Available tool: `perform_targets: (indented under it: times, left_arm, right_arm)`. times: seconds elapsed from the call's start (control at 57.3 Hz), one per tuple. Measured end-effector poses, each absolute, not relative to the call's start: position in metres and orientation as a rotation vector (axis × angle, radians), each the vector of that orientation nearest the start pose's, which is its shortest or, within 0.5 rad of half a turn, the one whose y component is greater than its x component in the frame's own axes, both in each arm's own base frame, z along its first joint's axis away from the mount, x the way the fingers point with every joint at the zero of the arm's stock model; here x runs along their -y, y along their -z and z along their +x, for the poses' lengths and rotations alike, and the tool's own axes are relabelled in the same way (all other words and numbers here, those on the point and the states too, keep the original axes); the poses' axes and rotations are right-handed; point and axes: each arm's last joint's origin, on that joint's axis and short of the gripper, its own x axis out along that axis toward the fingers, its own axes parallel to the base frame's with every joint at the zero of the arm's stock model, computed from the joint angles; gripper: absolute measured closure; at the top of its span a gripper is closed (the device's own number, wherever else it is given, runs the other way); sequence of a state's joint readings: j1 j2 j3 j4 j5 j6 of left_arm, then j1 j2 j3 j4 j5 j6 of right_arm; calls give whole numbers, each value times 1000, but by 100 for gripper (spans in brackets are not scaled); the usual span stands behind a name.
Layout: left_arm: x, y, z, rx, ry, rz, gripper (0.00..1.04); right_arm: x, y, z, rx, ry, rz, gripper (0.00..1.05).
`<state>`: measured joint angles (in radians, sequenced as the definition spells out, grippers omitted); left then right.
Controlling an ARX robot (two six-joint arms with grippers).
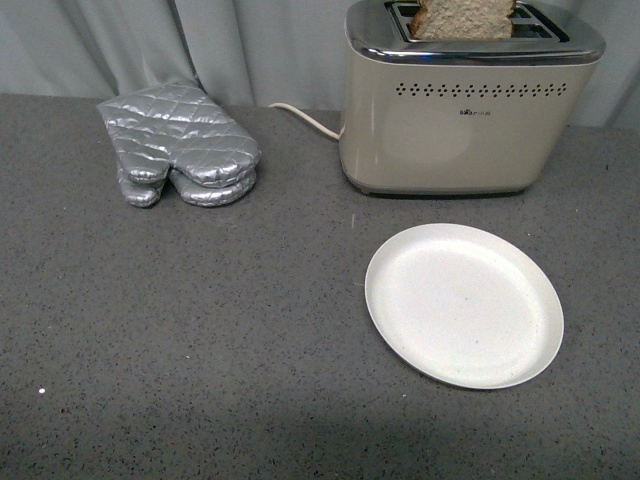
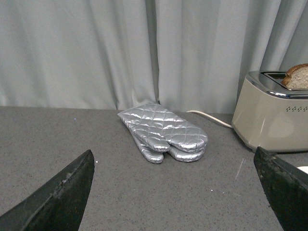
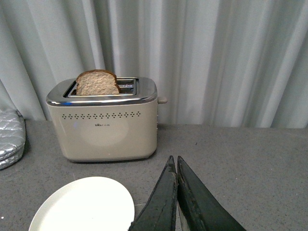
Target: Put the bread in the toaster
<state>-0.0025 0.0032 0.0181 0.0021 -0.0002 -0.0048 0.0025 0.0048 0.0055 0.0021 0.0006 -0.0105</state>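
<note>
Already the bread [image 1: 463,18] stands upright in the near slot of the toaster [image 1: 455,130], far right on the bench [image 1: 200,330]; left claw [image 2: 173,192] spread, right claw [image 3: 177,192] pressed together, empty, as though finished.

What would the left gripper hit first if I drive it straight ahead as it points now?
Probably the grey curtain, beyond the silver oven mitts lying roughly centred between the open left gripper's fingers; bare countertop before them. Depth is unclear.
</note>
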Motion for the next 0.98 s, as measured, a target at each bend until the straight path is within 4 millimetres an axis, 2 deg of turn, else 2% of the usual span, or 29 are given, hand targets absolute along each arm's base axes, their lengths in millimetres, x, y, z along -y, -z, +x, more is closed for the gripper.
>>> perform_targets:
  times: [0.07,0.192,0.297,0.384,0.576,0.646,0.977]
  left_arm:
    - [0,-170,97,17,2,-5,7]
    - [0,-170,97,17,2,-5,7]
    - [0,-170,97,17,2,-5,7]
    - [0,-170,97,17,2,-5,7]
    - [0,-170,97,17,2,-5,7]
    - [0,-170,97,17,2,-5,7]
    - [0,-170,97,17,2,-5,7]
  right_arm:
    - [0,-165,98,3,-2,-11,104]
    - [0,-165,98,3,-2,-10,76]
    - [0,-165,98,3,-2,-10,58]
    - [0,-165,98,3,-2,-10,36]
    - [0,-165,98,3,-2,-9,8]
    - [0,-165,98,3,-2,-8,10]
    - [0,-165,98,3,-2,-7,10]
